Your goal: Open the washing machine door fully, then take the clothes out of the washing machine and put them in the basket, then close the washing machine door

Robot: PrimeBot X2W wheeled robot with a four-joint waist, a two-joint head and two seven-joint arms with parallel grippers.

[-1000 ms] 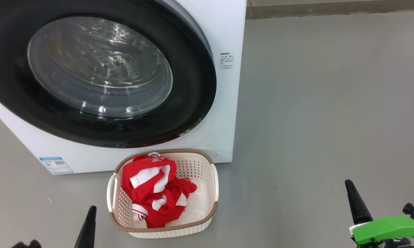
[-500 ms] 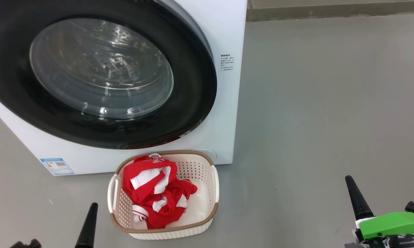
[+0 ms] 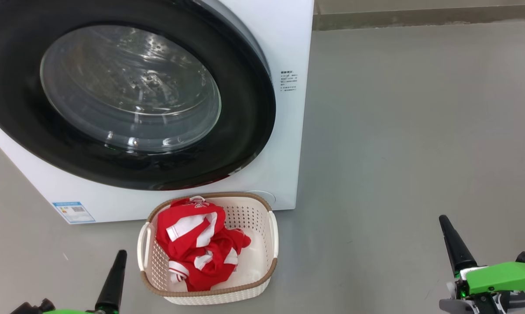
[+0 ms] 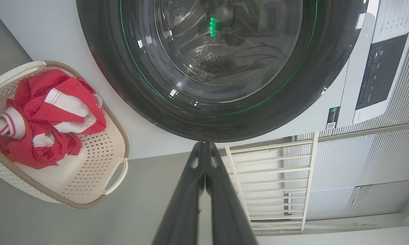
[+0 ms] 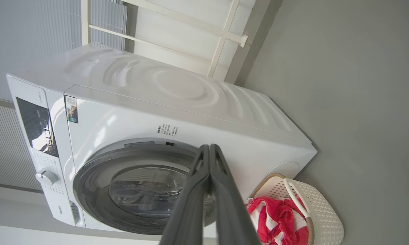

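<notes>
Clothes lie crumpled, red with white stripes, in basket.

clothes in basket, basket just before washing machine, perhaps touching

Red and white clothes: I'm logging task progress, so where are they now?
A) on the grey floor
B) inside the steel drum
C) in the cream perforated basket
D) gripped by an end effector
C: the red and white fabric clothes lie heaped inside the cream perforated plastic basket with the brown rim.
</notes>
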